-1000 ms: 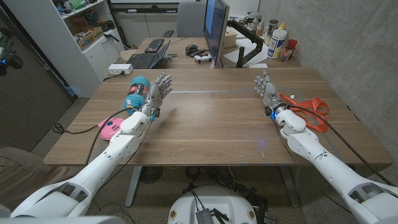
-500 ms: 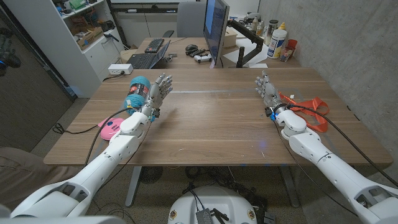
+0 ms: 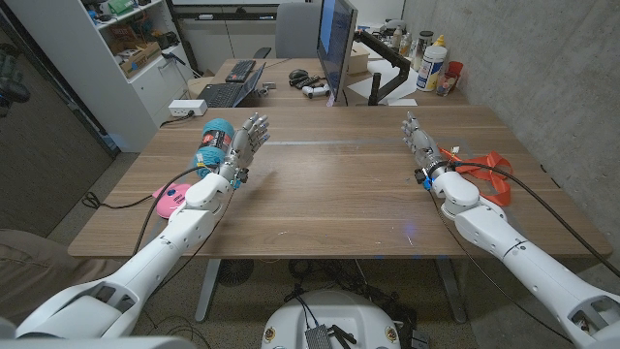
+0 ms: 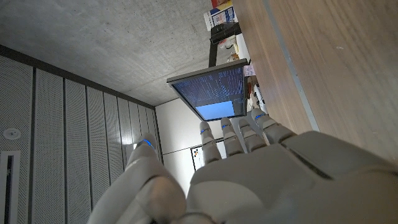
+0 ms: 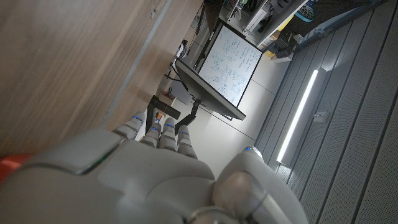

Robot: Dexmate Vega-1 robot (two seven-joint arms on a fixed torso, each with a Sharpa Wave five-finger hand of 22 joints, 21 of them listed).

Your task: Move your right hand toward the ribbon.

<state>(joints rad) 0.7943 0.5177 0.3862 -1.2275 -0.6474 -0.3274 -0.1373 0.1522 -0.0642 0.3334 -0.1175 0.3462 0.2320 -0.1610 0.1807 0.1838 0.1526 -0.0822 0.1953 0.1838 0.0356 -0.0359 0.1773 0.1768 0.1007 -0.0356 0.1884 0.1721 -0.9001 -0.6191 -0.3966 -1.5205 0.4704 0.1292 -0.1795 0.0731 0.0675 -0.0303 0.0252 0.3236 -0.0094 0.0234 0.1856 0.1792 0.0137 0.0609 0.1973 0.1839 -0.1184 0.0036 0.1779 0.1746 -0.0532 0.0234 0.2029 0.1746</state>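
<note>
An orange-red ribbon (image 3: 481, 167) lies in loops on the right side of the wooden table (image 3: 329, 194). My right hand (image 3: 421, 147) hovers edge-down above the table just left of the ribbon, fingers apart and holding nothing; its wrist partly covers the ribbon's near loops. A sliver of the ribbon (image 5: 11, 163) shows beside the back of my right hand (image 5: 124, 180) in the right wrist view. My left hand (image 3: 244, 143) is raised at the table's left, fingers spread, empty, next to a teal ball of yarn (image 3: 214, 142). My left hand (image 4: 249, 168) also shows from behind in the left wrist view.
A pink round object (image 3: 175, 200) lies near the table's left edge with a black cable across it. Behind the table stand a monitor (image 3: 336, 44), a laptop (image 3: 230, 92), bottles (image 3: 433, 63) and shelves (image 3: 136, 39). A concrete wall runs along the right.
My right hand and forearm have shifted a little to the right, closer to the ribbon. The left arm has stayed where it was.
</note>
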